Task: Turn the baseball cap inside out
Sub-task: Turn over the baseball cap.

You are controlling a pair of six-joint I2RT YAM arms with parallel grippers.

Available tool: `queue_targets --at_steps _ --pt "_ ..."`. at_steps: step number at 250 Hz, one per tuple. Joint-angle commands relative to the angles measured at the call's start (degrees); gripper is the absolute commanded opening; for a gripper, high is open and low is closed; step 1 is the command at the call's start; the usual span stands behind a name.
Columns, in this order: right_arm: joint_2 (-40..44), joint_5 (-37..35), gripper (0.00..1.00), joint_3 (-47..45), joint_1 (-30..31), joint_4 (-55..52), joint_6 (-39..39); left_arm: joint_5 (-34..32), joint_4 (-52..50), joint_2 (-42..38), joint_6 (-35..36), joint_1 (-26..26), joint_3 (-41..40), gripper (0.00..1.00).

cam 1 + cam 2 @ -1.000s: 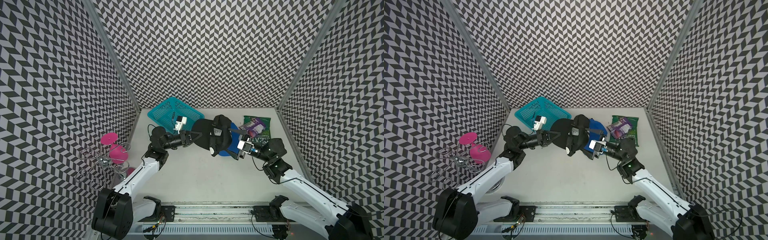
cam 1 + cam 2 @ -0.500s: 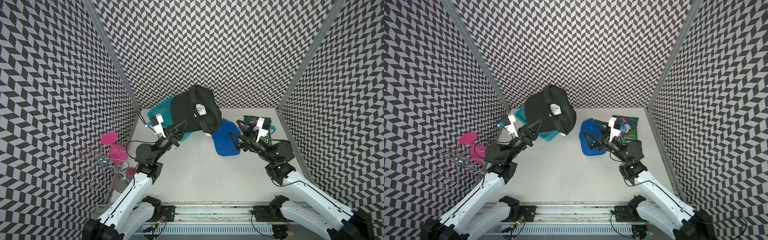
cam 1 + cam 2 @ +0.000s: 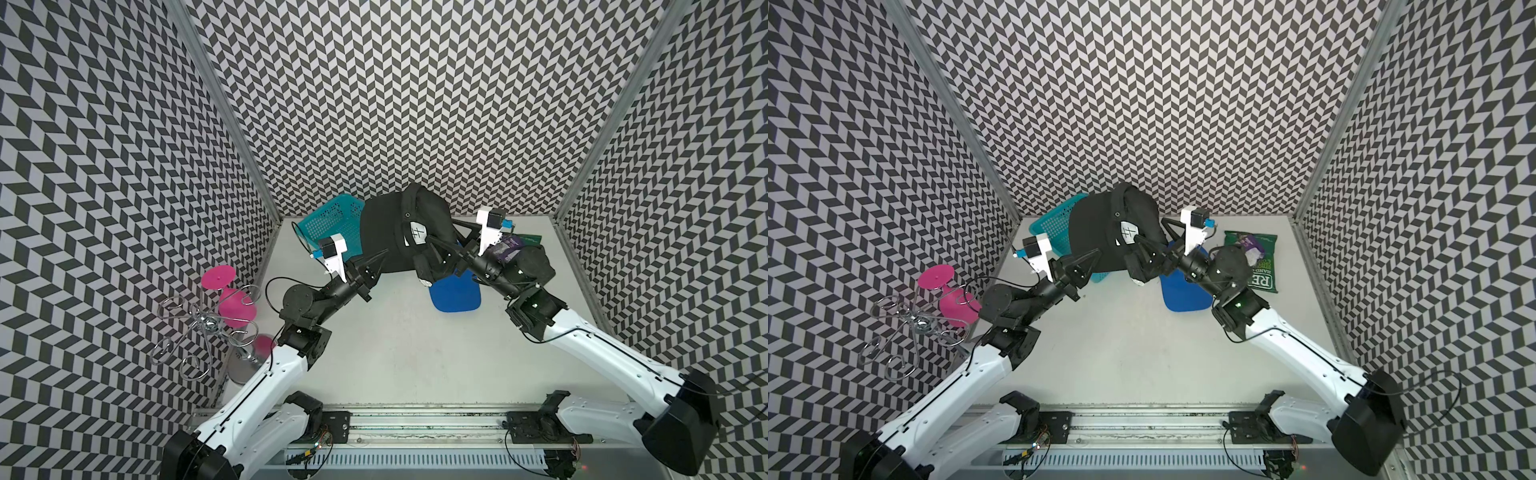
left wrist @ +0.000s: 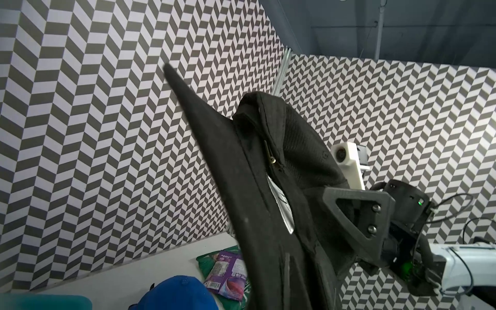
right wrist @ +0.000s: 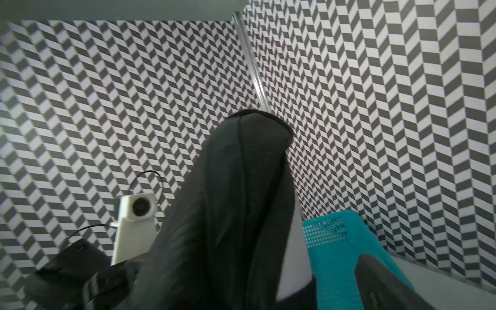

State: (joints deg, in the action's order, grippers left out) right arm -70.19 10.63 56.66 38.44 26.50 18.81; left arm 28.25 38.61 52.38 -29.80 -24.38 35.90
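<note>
- Whereas a second ago it was already held well over the table, the black baseball cap [image 3: 386,232] now hangs higher above the teal basket [image 3: 332,220] and the blue cap [image 3: 455,293].
- Right gripper [image 3: 441,239] let go, drew off and has returned spread wide against the crown, gripping nothing; probably ready to push it through.
- Left gripper [image 3: 381,254] stays pinched on the brim.

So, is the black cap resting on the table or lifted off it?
Lifted. The black cap hangs above the teal basket and table, its brim pinched by the left gripper.
</note>
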Motion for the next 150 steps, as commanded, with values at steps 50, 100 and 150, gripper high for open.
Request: queue_targets --at_steps 50,100,150 --pt "-0.1 -1.0 0.12 2.2 0.0 -3.2 -12.5 0.4 -23.4 -1.7 18.3 -0.9 5.0 0.05" --pt "2.3 9.3 0.0 -3.8 -5.2 -5.4 -25.8 -6.3 -36.0 -3.7 19.9 0.9 6.7 0.98" --pt "4.7 32.3 0.0 -6.4 -15.7 -9.1 -31.1 9.8 -41.0 -0.2 18.4 6.8 11.5 1.0"
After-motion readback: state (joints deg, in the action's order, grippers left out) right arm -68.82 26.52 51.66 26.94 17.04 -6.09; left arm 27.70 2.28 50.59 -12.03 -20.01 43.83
